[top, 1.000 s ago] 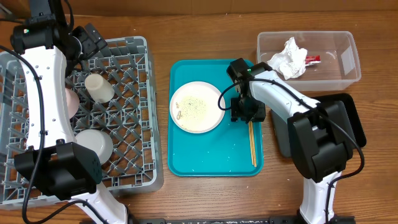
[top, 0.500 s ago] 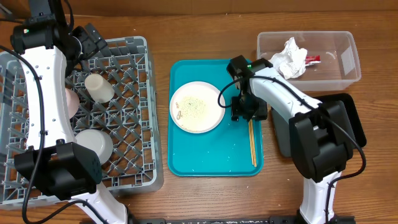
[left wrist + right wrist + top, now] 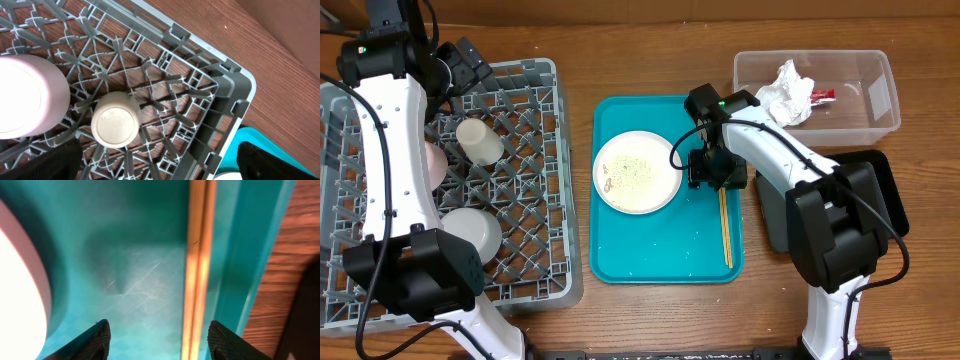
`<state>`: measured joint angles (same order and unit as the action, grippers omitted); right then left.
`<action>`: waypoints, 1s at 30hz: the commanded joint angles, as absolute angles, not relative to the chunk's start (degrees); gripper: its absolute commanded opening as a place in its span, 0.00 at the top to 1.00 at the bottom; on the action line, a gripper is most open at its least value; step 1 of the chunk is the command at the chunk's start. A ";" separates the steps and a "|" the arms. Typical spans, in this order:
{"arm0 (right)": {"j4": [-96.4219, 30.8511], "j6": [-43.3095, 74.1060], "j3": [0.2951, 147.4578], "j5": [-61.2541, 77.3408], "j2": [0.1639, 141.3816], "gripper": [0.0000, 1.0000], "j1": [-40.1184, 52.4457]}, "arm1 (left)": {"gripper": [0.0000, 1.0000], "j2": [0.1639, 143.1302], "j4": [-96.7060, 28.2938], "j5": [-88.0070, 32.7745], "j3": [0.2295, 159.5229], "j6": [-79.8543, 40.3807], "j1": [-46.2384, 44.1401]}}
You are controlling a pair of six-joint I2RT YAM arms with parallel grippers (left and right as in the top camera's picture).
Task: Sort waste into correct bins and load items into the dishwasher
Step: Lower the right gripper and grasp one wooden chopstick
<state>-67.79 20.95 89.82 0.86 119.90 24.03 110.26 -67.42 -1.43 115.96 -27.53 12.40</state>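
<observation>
Since a second ago the right gripper [image 3: 160,342] has crept slightly toward the far edge. Its fingers are spread either side of the thin wooden chopsticks [image 3: 725,230], which lie on the teal plastic serving tray [image 3: 660,252] mid-table beside the large white plate [image 3: 638,172]. The left gripper [image 3: 160,166] hangs open, unmoved, above the grey lattice dish rack [image 3: 532,210] at the left edge.

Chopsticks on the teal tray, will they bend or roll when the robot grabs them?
Probably stiff: the chopsticks look like straight, thin wood. They might roll or slip apart, being a narrow pair lying flat on the teal tray. Likely light.
</observation>
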 commanded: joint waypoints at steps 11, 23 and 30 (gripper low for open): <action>-65.47 20.73 88.05 3.07 119.81 0.35 24.05 | 0.00 110.34 -67.22 -0.91 116.31 -28.51 12.25; -62.35 20.75 85.54 3.11 119.81 0.35 24.05 | 0.00 110.34 -67.22 -0.91 116.31 -28.53 12.25; -60.12 20.75 84.20 3.07 119.81 0.39 24.05 | 0.00 110.34 -67.22 -0.91 116.31 -28.51 12.25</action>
